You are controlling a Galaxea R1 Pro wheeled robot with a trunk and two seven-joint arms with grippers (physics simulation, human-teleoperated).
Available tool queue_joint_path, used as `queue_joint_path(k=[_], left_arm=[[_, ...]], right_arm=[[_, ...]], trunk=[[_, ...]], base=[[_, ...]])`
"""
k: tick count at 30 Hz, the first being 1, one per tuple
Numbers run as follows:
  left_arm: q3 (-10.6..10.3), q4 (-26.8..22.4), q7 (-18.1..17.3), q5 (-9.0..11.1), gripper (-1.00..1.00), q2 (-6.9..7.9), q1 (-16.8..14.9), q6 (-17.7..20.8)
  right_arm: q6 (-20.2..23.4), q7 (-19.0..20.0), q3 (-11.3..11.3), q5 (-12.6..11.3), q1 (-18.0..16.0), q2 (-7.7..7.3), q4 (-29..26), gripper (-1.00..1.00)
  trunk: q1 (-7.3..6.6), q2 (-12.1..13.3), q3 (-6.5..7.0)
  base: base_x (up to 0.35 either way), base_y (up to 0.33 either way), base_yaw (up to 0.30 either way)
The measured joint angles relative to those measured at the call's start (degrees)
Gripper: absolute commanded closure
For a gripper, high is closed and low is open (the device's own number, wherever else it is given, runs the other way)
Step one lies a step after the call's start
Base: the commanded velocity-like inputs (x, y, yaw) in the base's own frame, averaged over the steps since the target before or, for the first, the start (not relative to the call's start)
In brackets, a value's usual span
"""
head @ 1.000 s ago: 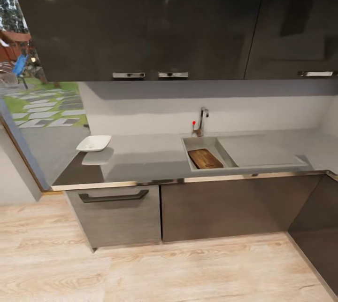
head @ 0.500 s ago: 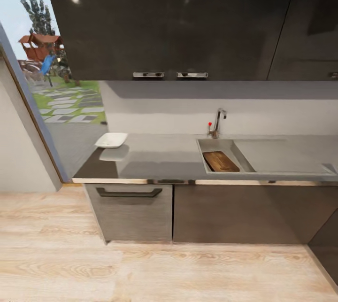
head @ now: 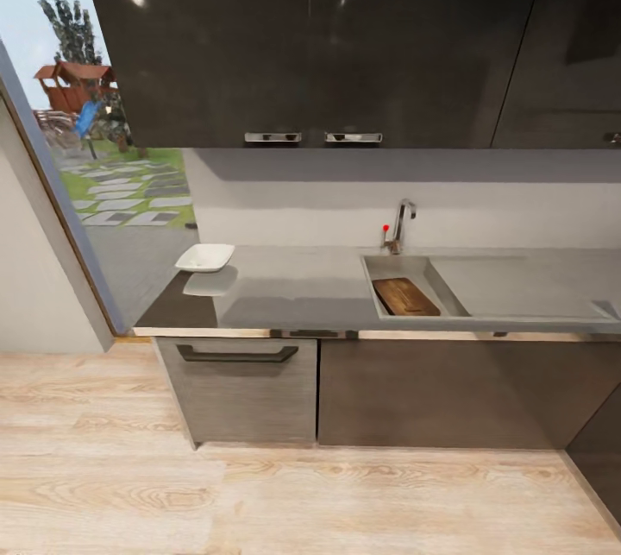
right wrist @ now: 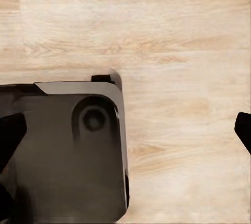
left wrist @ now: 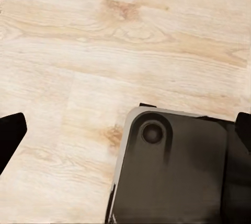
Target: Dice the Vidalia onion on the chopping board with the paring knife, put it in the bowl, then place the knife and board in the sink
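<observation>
Chopping board: the flat brown wooden chopping board [head: 405, 297] lies inside the basin of the grey steel sink [head: 448, 283], leaning slightly against the near-left wall; its near edge is cut off by the basin rim.
Sink: set into the grey reflective desk [head: 293, 292], with a flat drainboard to the right and a chrome faucet with a red-tipped lever [head: 398, 230] at the back.
Bowl: the shallow white squarish bowl [head: 204, 257] stands at the far left end of the desk, well apart from the sink; whether it holds anything cannot be told from this angle.
Onion and knife: much of the basin floor is hidden by the rim and the board.
Left gripper [left wrist: 125, 130]: its two dark fingertips [left wrist: 10, 132] show at opposite edges of the left wrist view, spread wide, with nothing between them; below are the pale wooden floor [left wrist: 78, 51] and a corner of the dark robot base [left wrist: 172, 172].
Right gripper [right wrist: 125, 130]: dark fingertips [right wrist: 10, 135] at both edges of the right wrist view, likewise spread and holding nothing, above the floor and base.
Cabinets: dark glossy upper cabinets [head: 302, 37] are cut off at the top.
</observation>
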Motion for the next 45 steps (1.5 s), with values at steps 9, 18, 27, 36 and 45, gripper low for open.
queue_joint_path(k=[9,18,27,36,45], left_arm=[[0.1,2.4,0.1,0.0,-1.0,1.19,0.0,7.4],[0.0,1.3,0.0,-0.1,-1.0,1.36,0.0,11.9],[-0.1,9.4,-0.2,-0.1,-1.0,1.17,0.0,11.6],[-0.2,20.4,-0.1,-0.1,-1.0,1.26,0.0,11.4],[-0.1,21.0,-0.3,-0.1,-1.0,1.36,0.0,11.4]], right_arm=[[2.6,3.4,-0.1,-1.7,6.6,-4.07,0.1,-1.0],[2.7,13.5,0.1,-7.2,14.6,-3.12,-0.3,-1.0],[2.2,13.4,0.2,-7.5,14.9,-1.84,-1.2,-1.0],[0.4,13.3,0.3,-7.5,15.0,-1.78,-1.6,-1.0],[-0.1,13.3,0.2,-7.5,15.0,-1.79,-1.6,-1.0]], trunk=[[0.0,0.0,0.0],[0.0,0.0,-0.01],[0.0,0.0,-0.01],[0.0,0.0,-0.01],[0.0,0.0,-0.01]], base=[[0.0,0.0,0.0],[0.0,0.0,0.0],[0.0,0.0,0.0],[0.0,0.0,0.0],[0.0,0.0,0.0]])
